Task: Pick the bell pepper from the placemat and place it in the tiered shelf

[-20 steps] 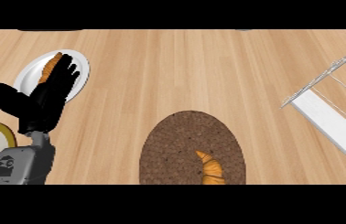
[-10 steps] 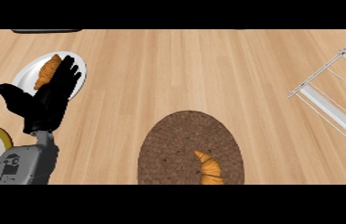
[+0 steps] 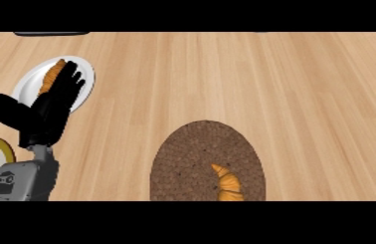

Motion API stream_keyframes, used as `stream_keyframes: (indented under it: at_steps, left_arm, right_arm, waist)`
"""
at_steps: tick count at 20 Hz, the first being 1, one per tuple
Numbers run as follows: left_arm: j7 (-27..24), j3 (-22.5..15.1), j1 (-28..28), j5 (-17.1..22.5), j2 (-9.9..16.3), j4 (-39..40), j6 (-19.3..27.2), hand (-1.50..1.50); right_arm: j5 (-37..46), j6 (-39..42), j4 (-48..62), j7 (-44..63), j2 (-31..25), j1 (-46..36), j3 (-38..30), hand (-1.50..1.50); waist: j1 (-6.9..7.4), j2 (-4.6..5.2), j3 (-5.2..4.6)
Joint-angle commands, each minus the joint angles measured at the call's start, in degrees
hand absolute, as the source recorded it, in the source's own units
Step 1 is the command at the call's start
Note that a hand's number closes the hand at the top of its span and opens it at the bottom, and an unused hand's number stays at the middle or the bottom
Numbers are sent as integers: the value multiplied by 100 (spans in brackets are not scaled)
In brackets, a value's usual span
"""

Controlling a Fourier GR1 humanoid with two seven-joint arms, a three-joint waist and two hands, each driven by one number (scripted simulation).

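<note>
A brown oval woven placemat (image 3: 191, 153) lies at the lower middle of the counter. An orange curved item (image 3: 228, 182), the bell pepper by the task, rests on the placemat's near right part, and nothing touches it. My left hand (image 3: 55, 106) shows at the left with straight fingers, open and holding nothing. Its fingertips lie over a white plate (image 3: 26, 83), far from the placemat. No tiered shelf shows in this view, and my right hand is out of sight.
The white plate carries an orange-brown piece of food (image 3: 51, 73), partly covered by my fingers. A yellow object (image 3: 4, 151) peeks in at the left edge beside my forearm. A dark flat thing (image 3: 51, 34) sits at the counter's far left edge.
The wire shelf seen at the right edge earlier no longer shows. My left hand has shifted slightly over the plate. The orange item on the placemat has not moved.
</note>
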Motion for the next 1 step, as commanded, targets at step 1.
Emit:
stream_keyframes:
  at_steps: [1]
  left_arm:
    - [-160, -24, 339, 31, -49, -143, -133, 0]
  right_arm:
    - [-74, 483, 98, -563, 0, 566, -197, -150]
  waist:
    - [72, 13, -2]
